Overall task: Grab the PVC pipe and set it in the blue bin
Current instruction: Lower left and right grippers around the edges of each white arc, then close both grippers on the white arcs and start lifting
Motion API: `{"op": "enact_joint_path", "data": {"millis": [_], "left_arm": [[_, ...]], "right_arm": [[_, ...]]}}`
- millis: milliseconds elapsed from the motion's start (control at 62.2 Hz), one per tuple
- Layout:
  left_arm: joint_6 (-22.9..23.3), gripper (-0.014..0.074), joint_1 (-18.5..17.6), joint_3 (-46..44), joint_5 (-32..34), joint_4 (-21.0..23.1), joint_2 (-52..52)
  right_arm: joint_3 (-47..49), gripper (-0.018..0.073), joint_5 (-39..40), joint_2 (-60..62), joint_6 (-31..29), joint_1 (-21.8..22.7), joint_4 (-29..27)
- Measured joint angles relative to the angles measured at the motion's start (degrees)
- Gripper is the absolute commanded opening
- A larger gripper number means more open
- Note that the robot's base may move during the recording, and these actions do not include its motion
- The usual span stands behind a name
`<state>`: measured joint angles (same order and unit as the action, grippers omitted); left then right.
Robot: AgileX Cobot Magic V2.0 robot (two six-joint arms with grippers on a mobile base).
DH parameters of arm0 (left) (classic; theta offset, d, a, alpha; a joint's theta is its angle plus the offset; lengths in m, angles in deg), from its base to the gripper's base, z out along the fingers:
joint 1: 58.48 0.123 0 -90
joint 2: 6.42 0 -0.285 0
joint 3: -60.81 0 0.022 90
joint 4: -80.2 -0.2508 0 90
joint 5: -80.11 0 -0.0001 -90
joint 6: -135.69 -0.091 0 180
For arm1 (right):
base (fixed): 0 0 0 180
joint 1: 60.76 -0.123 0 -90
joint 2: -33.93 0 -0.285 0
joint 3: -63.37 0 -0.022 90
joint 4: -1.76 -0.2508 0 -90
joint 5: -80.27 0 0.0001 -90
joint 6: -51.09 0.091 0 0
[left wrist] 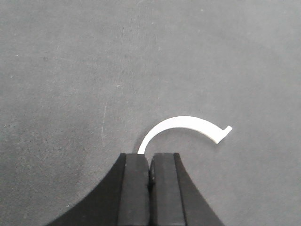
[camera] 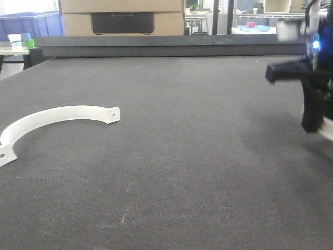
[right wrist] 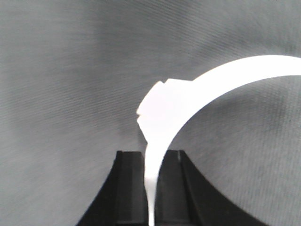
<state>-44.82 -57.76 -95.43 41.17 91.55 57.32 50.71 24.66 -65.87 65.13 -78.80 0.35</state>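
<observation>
We judge the PVC pipe (right wrist: 197,94) light, stiff and slightly slick, best pinched across its flat band, as the right gripper (right wrist: 151,156) clamps it, well apart from the blue bin (camera: 31,23), while the left gripper (left wrist: 149,157), jaws together and empty, hovers well away from a 2nd pipe (camera: 57,115) lying flat, also well apart from that bin.

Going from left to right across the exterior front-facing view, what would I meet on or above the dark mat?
PVC pipe, lying flat on the mat at the left edge → right arm, black and blurred, above the mat at the right edge.
</observation>
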Motion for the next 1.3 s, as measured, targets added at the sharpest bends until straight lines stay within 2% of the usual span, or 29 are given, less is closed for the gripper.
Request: {"op": "enact_joint_path", "data": {"millis": [209, 370, 611, 901, 1013, 1062, 1174, 1303], "left_arm": [[0.0, -0.0111, -0.1, -3.0, -3.0, 1.2, 5.0], [0.0, -0.0111, -2.2, -9.2, -6.4, -1.9, 13.3], [0.0, -0.0111, -8.1, -17.1, -10.0, -6.1, 26.0], [0.5, -0.0103, -8.7, -18.3, -11.0, -6.9, 38.0], [0.5, 0.0015, -8.7, -18.3, -11.2, -6.9, 40.2], [0.5, 0.0115, -8.7, -18.3, -11.2, -7.0, 40.8], [0.5, 0.0267, -8.7, -18.3, -11.2, -7.0, 41.0], [0.5, 0.0278, -8.7, -18.2, -11.7, -7.0, 41.0]], "right_arm": [[0.0, -0.0168, 0.0, 7.5, -0.1, -0.4, 0.0], [0.0, -0.0168, 1.4, 12.4, -0.1, -0.4, 0.0], [0.0, -0.0168, 1.0, 14.6, -0.1, -0.4, 0.0], [-0.1, -0.0168, -3.2, 14.6, -0.1, -0.5, 0.0], [-0.7, -0.0168, -3.5, 14.6, -0.2, -0.5, 0.0], [-1.0, -0.0168, -3.7, 14.6, -0.2, -0.5, -0.1], [-1.9, -0.0168, -4.2, 14.6, -0.2, -0.5, -0.1], [-2.7, -0.0168, -4.2, 14.6, -0.2, -0.5, -0.3]]}}
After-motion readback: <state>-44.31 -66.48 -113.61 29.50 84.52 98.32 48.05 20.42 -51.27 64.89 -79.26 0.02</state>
